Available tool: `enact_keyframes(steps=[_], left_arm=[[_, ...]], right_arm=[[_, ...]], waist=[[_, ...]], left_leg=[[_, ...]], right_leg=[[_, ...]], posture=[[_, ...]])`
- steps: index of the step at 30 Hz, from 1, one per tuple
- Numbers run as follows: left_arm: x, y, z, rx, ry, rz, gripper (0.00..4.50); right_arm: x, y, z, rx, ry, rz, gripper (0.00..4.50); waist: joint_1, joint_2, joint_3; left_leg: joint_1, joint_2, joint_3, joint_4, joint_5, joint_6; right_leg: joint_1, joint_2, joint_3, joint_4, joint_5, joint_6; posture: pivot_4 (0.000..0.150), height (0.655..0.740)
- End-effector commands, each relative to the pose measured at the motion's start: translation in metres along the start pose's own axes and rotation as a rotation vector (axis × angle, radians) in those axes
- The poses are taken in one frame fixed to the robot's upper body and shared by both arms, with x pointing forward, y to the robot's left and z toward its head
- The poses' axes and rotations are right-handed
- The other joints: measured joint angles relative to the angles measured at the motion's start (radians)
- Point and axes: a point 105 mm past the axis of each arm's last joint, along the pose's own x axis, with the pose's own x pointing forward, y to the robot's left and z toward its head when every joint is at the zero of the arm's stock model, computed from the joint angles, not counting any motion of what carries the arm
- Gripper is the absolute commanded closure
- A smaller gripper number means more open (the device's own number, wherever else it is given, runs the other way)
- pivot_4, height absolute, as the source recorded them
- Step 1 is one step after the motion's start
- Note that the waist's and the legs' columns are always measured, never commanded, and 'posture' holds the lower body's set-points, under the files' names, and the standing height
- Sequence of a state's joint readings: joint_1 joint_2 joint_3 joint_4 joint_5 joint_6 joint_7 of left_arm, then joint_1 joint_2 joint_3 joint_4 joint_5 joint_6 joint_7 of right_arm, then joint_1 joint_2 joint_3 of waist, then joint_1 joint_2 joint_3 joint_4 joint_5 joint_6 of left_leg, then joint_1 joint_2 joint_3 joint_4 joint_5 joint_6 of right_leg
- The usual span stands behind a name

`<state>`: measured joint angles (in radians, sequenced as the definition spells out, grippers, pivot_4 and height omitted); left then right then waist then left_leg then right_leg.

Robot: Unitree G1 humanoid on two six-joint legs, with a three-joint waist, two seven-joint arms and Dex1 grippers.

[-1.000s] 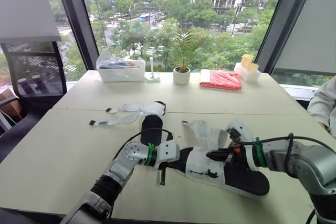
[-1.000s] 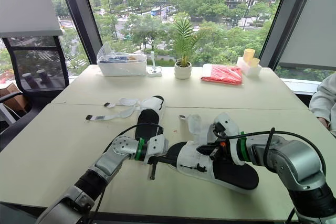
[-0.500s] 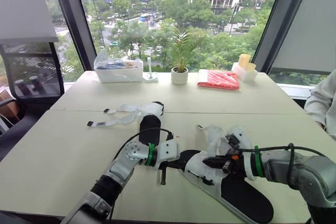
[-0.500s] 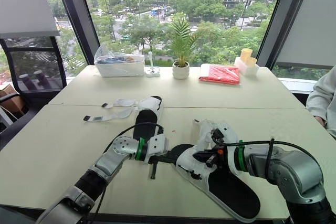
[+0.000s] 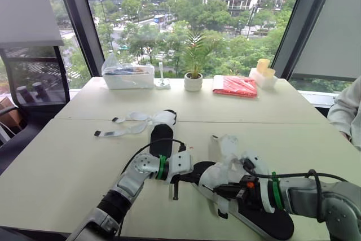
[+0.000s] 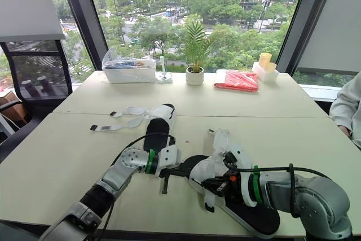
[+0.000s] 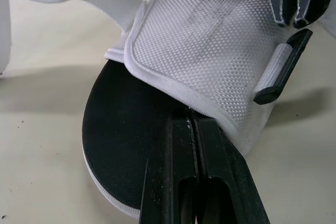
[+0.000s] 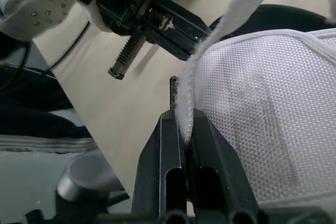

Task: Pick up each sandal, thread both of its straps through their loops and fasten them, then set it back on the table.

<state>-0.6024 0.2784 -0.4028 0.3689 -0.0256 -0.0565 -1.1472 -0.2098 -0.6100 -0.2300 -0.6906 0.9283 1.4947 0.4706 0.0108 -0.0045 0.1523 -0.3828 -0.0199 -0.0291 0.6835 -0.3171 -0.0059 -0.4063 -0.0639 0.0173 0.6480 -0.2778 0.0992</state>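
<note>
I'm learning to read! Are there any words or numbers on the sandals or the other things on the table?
No word, number or sign can be read anywhere.
The white mesh sandal with black sole: no label shows.
The flat red packet by the window: any print is too small to read.
The clear plastic box: the same.

light: bright daylight | source: window (image 5: 225, 26) | shadows: soft, on table (image 5: 67, 150)

Blk/wht near sandal (image 5: 219, 176) & far sandal (image 5: 159, 137), both unfastened
</note>
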Motion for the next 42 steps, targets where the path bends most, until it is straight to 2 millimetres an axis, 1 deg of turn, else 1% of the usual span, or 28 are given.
enact_keyframes(steps=[1,4,7,8,9,10,11,14,16,18,20,23,25,27,30,32,37,42], left_arm=[[0.003,-0.019,-0.027,-0.063,0.097,-0.066,4.50],[0.003,-0.019,-0.027,-0.064,0.099,-0.066,4.50],[0.003,-0.019,-0.028,-0.066,0.098,-0.065,4.50],[0.003,-0.019,-0.028,-0.067,0.098,-0.065,4.50],[0.002,-0.019,-0.028,-0.068,0.098,-0.065,4.50],[0.002,-0.020,-0.028,-0.068,0.098,-0.065,4.50],[0.002,-0.020,-0.028,-0.069,0.098,-0.065,4.50],[0.003,-0.020,-0.028,-0.073,0.096,-0.065,4.50],[0.003,-0.020,-0.028,-0.076,0.094,-0.064,4.50],[0.004,-0.019,-0.027,-0.078,0.091,-0.063,4.50],[0.004,-0.019,-0.026,-0.080,0.087,-0.062,4.50],[0.005,-0.018,-0.025,-0.079,0.085,-0.063,4.50],[0.005,-0.018,-0.024,-0.080,0.081,-0.065,4.50],[0.004,-0.018,-0.023,-0.079,0.080,-0.067,4.50],[0.002,-0.020,-0.022,-0.078,0.079,-0.074,4.50],[0.000,-0.022,-0.021,-0.078,0.076,-0.084,4.50],[-0.004,-0.026,-0.019,-0.083,0.071,-0.098,4.50],[-0.005,-0.031,-0.017,-0.086,0.068,-0.117,4.50]], right_arm=[[-0.003,0.006,-0.006,-0.020,0.026,0.006,4.46],[-0.014,0.008,0.002,-0.055,0.002,0.005,3.57],[-0.029,0.007,0.008,-0.087,-0.010,-0.019,2.06],[-0.036,0.009,0.010,-0.094,-0.015,-0.017,1.61],[-0.043,0.011,0.011,-0.103,-0.020,-0.012,1.04],[-0.048,0.014,0.011,-0.108,-0.023,-0.008,0.64],[-0.053,0.017,0.009,-0.106,-0.025,0.002,0.13],[-0.061,0.028,-0.002,-0.075,-0.008,0.043,0.13],[-0.063,0.038,-0.012,-0.035,0.001,0.082,0.13],[-0.061,0.046,-0.023,-0.004,0.024,0.105,0.13],[-0.055,0.046,-0.034,0.045,0.031,0.098,0.13],[-0.046,0.036,-0.042,0.061,0.029,0.036,0.13],[-0.041,0.024,-0.045,0.096,0.004,0.002,0.13],[-0.037,0.017,-0.050,0.101,0.009,-0.003,0.13],[-0.033,0.006,-0.051,0.085,0.005,-0.023,0.13],[-0.032,-0.005,-0.047,0.063,-0.004,-0.044,0.13],[-0.034,-0.019,-0.036,0.018,-0.026,-0.065,0.13],[-0.033,-0.025,-0.029,-0.001,-0.019,-0.043,0.13]], waist=[[0.001,0.000,-0.001],[0.002,0.000,-0.001],[0.002,0.000,-0.001],[0.002,0.000,-0.001],[0.002,0.000,-0.001],[0.003,0.000,-0.001],[0.002,0.000,-0.001],[0.003,0.000,-0.001],[0.002,0.000,-0.001],[0.002,0.000,-0.001],[0.002,-0.001,-0.001],[0.002,-0.001,-0.001],[0.002,-0.001,-0.001],[0.002,-0.001,-0.001],[0.002,-0.001,-0.001],[0.001,-0.001,-0.001],[0.002,-0.001,-0.001],[0.002,-0.001,-0.001]], left_leg=[[0.001,0.000,0.000,0.000,0.000,0.000],[0.003,0.000,0.000,0.000,0.000,0.000],[0.003,0.000,0.000,0.000,0.000,0.001],[0.004,0.000,0.000,0.000,0.000,0.001],[0.004,0.000,0.000,0.000,0.000,0.001],[0.004,0.000,0.000,0.000,0.000,0.001],[0.004,0.000,0.000,0.000,-0.001,0.001],[0.005,0.000,0.000,-0.001,-0.001,0.002],[0.007,0.001,0.000,-0.002,-0.002,0.003],[0.008,0.001,0.000,-0.002,-0.002,0.003],[0.008,0.001,0.000,-0.002,-0.002,0.003],[0.009,0.001,0.000,-0.002,-0.002,0.003],[0.009,0.001,0.000,-0.002,-0.002,0.003],[0.009,0.001,0.000,-0.002,-0.002,0.003],[0.008,0.001,0.000,-0.002,-0.002,0.003],[0.008,0.001,0.000,-0.002,-0.002,0.003],[0.009,0.001,0.000,-0.002,-0.002,0.003],[0.008,0.001,0.000,-0.002,-0.002,0.003]], right_leg=[[0.001,0.000,0.000,-0.001,0.000,0.000],[0.004,0.000,0.000,-0.001,0.000,0.000],[0.004,0.000,0.000,-0.001,0.000,0.000],[0.004,0.000,0.000,-0.001,0.000,0.000],[0.004,0.000,0.000,-0.001,0.000,0.000],[0.004,-0.001,0.000,-0.001,0.000,0.000],[0.005,-0.001,0.000,-0.002,0.000,0.000],[0.006,-0.001,0.000,-0.003,0.000,0.000],[0.008,-0.001,0.000,-0.004,0.000,0.000],[0.010,-0.001,0.000,-0.004,0.000,0.000],[0.010,-0.001,0.000,-0.005,0.000,0.000],[0.011,-0.001,0.000,-0.005,0.000,0.000],[0.011,0.000,0.000,-0.005,0.000,0.000],[0.011,0.000,0.000,-0.005,-0.001,0.000],[0.010,0.000,0.000,-0.005,-0.001,0.001],[0.010,0.000,0.000,-0.005,-0.001,0.001],[0.011,0.000,0.000,-0.005,-0.001,0.001],[0.010,-0.001,0.000,-0.006,-0.001,0.001]], posture=[[0.150,0.7374],[0.150,0.7374],[0.150,0.7374],[0.150,0.7374],[0.150,0.7374],[0.150,0.7374],[0.150,0.7374],[0.150,0.7374],[0.150,0.7374],[0.150,0.7374],[0.150,0.7374],[0.150,0.7374],[0.150,0.7374],[0.150,0.7374],[0.150,0.7374],[0.150,0.7374],[0.150,0.7374],[0.150,0.7374]])
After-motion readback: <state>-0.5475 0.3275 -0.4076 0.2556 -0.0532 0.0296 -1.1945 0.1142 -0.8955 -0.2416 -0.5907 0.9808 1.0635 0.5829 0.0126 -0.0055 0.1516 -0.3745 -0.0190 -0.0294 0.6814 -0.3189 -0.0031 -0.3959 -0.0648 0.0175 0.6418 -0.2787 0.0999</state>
